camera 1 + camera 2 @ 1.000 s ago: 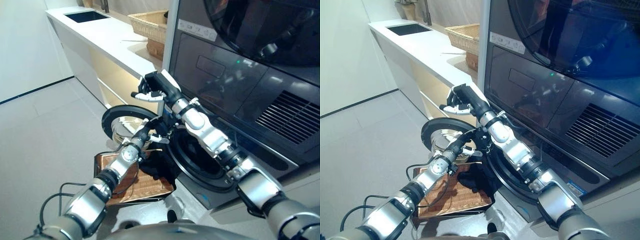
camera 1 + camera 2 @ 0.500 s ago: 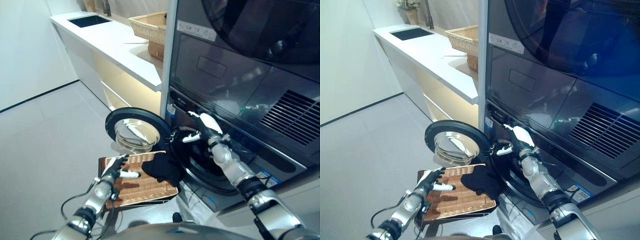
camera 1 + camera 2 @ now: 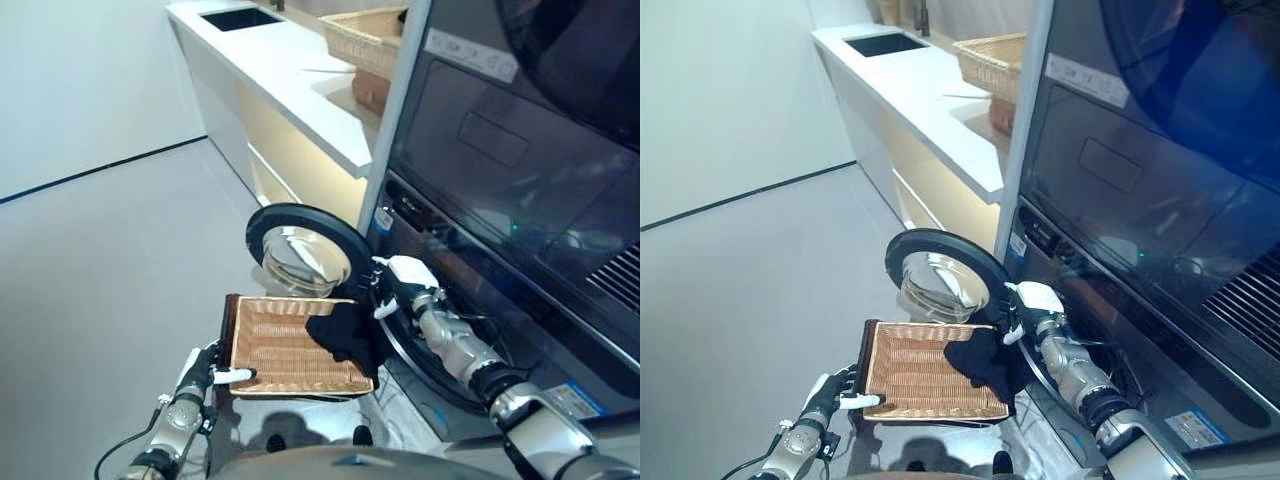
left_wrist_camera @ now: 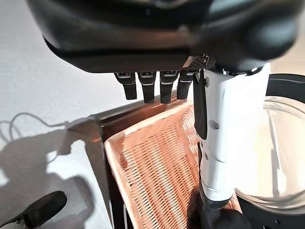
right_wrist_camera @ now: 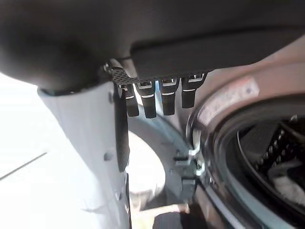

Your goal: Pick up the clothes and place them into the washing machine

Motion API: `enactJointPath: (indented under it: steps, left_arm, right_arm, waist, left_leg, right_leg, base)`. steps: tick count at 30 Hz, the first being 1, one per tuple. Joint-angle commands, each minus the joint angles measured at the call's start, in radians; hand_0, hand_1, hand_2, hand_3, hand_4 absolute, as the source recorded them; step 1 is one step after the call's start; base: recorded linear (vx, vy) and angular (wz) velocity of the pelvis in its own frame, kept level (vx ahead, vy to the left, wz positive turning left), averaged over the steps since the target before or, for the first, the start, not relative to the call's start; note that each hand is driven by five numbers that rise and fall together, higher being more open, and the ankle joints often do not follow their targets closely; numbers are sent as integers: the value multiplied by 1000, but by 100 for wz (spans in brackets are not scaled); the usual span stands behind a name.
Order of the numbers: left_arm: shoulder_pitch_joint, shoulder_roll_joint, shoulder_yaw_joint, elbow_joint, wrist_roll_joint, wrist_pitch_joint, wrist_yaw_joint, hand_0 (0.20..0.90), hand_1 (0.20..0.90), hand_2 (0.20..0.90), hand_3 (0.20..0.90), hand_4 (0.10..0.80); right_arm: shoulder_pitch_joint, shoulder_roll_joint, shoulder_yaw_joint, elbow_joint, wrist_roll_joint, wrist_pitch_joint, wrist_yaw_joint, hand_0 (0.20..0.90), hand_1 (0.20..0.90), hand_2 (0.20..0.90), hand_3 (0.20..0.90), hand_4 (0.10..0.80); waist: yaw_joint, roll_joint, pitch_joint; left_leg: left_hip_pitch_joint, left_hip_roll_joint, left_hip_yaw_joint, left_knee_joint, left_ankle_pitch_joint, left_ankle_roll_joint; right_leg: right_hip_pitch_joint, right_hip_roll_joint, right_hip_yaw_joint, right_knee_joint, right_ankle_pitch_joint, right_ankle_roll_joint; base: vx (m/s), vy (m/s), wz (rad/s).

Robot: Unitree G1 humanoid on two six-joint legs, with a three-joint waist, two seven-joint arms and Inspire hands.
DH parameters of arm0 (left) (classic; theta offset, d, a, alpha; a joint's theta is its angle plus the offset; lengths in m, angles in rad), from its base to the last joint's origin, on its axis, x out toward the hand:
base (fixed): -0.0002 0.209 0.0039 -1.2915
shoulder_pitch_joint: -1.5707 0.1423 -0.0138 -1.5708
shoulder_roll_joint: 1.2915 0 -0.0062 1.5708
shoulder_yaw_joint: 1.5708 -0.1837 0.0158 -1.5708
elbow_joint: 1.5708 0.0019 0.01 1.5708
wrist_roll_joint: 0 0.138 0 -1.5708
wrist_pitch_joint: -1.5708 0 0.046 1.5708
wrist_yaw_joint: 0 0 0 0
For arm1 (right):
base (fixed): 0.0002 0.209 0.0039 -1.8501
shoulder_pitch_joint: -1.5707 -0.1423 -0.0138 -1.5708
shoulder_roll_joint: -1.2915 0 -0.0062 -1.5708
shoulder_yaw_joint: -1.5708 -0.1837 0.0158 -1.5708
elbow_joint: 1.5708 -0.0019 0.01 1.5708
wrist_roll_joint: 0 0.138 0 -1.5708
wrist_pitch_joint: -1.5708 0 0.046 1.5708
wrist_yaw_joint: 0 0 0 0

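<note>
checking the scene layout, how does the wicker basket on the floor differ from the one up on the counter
The floor basket is shallow and tray-like in a dark frame; the counter basket has taller woven walls. The floor basket sits by the open washer door with a dark garment draped over its edge; a bit of something dark shows in the counter basket, though its inside is mostly hidden. Both are tan wicker.

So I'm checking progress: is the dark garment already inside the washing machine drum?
No: the dark garment lies on the wicker basket's edge nearest the washing machine, outside the drum opening, and neither hand grips it.
</note>
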Motion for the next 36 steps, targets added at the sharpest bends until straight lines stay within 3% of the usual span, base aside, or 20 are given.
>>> enactJointPath:
  steps: [1, 14, 23, 36]
  left_arm:
    - [-120, 41, -5, -53, -9, -80, 56, 900, 900, 900, 900, 800]
    - [-195, 34, -34, -120, -20, -80, 99, 900, 900, 900, 900, 800]
    - [-216, 52, -25, -205, -44, -85, 129, 900, 900, 900, 900, 800]
    - [-202, 75, -31, -360, -102, -106, 150, 900, 900, 900, 900, 800]
  right_arm:
    - [-162, 8, -7, 13, -12, -36, -50, 900, 900, 900, 900, 800]
    - [-221, 58, 90, 96, -33, -33, -29, 900, 900, 900, 900, 800]
    - [-293, 83, 153, 129, -59, -30, -13, 900, 900, 900, 900, 800]
    - [-457, 6, 211, 213, -159, 16, -27, 900, 900, 900, 900, 800]
  waist:
    - [23, 7, 32]
    - [35, 30, 138]
    - [48, 47, 198]
    - [88, 87, 302]
  left_leg:
    - [-53, -29, -47, 32, -23, -55]
    - [-143, -38, -85, 51, 8, -65]
    - [-197, -43, -93, 61, 22, -64]
    - [-337, -42, -125, 80, 64, -76]
  right_leg:
    - [-56, 7, -8, 160, -107, 2]
    - [-133, -3, -52, 186, -97, -6]
    - [-196, -3, -48, 206, -87, -10]
    - [-334, -19, -71, 241, -70, -15]
  base:
    - [-87, 3, 19]
    - [-62, 1, 15]
    - [-54, 14, 5]
    - [-67, 15, 9]
